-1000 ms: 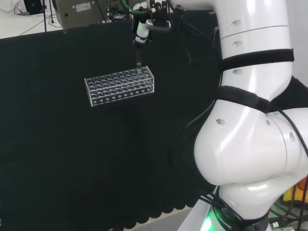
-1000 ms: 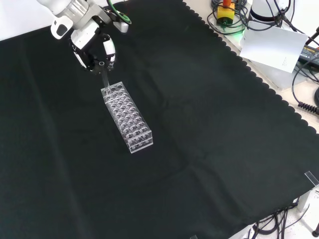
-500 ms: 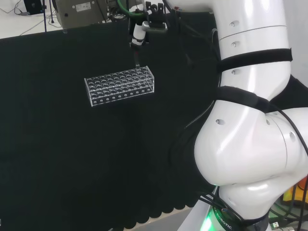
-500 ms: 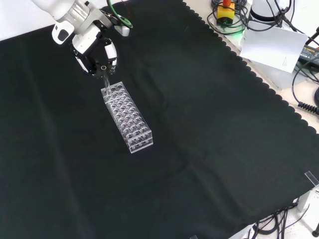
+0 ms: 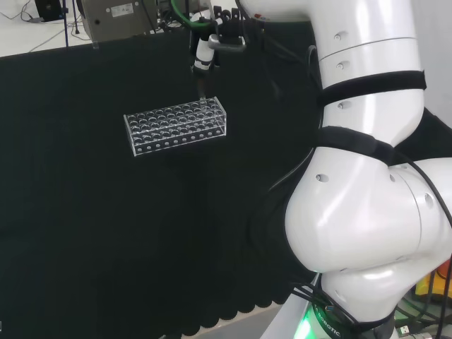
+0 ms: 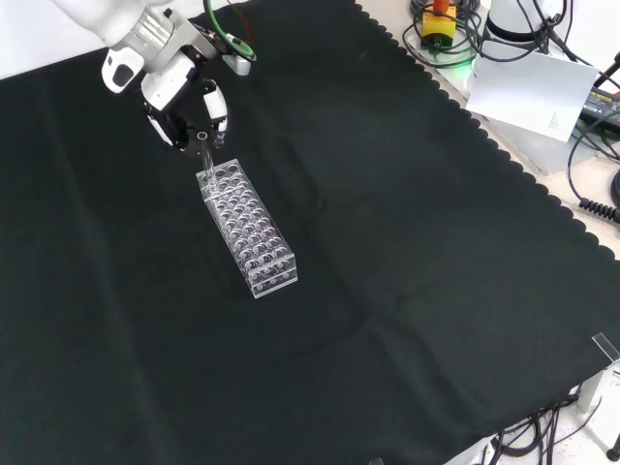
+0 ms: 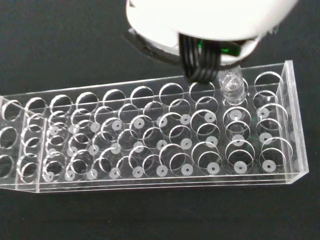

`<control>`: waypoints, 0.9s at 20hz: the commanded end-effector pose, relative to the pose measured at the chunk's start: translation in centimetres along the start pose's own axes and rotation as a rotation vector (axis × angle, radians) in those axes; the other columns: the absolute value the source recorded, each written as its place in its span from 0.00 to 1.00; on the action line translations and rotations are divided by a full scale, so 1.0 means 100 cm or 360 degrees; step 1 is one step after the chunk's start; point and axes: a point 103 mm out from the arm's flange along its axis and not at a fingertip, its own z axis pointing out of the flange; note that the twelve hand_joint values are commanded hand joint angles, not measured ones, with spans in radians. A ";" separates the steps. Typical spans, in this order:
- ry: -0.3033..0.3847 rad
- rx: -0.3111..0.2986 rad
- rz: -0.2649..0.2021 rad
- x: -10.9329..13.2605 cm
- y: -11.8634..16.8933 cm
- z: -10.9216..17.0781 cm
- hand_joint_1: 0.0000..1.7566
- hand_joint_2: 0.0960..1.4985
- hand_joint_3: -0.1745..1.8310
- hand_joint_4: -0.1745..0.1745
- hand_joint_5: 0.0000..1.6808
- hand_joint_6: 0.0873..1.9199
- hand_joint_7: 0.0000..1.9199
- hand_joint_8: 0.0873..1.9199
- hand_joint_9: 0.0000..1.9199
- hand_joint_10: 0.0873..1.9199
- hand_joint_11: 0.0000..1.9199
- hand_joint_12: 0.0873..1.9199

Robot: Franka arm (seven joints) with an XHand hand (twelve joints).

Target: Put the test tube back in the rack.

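Observation:
A clear plastic rack (image 5: 176, 123) with several rows of holes lies on the black cloth; it also shows as rack (image 6: 248, 229) and rack (image 7: 150, 145). The hand (image 5: 206, 41) hangs over the rack's right end in the head view, its fingers curled round the top of a clear test tube (image 5: 201, 88). In the front view the hand (image 6: 184, 97) is above the rack's far end, and the test tube (image 6: 204, 157) points down at the hole next to the corner one. Seen from the wrist, the test tube (image 7: 231, 84) has its lower end at a hole in the outer row, below the hand (image 7: 200, 20). How deep it sits is unclear.
The arm's big white links (image 5: 367, 176) stand at the right of the head view. A grey box (image 5: 116, 18) stands beyond the cloth's far edge there. Cables and a white paper sheet (image 6: 528, 92) lie off the cloth at the front view's top right.
The hand has shifted slightly downward and leftward in the head view, still holding the tube over the rack's end. The rack has stayed in place.

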 end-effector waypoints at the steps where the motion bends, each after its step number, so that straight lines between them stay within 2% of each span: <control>1: -0.0003 0.0029 0.0027 -0.007 0.009 0.011 0.82 0.35 0.43 0.00 0.79 0.24 0.72 0.36 0.79 0.00 0.61 0.49; 18: 0.0030 0.0104 0.0062 -0.014 0.027 0.036 0.82 0.35 0.43 0.00 0.79 0.24 0.72 0.36 0.79 0.00 0.61 0.49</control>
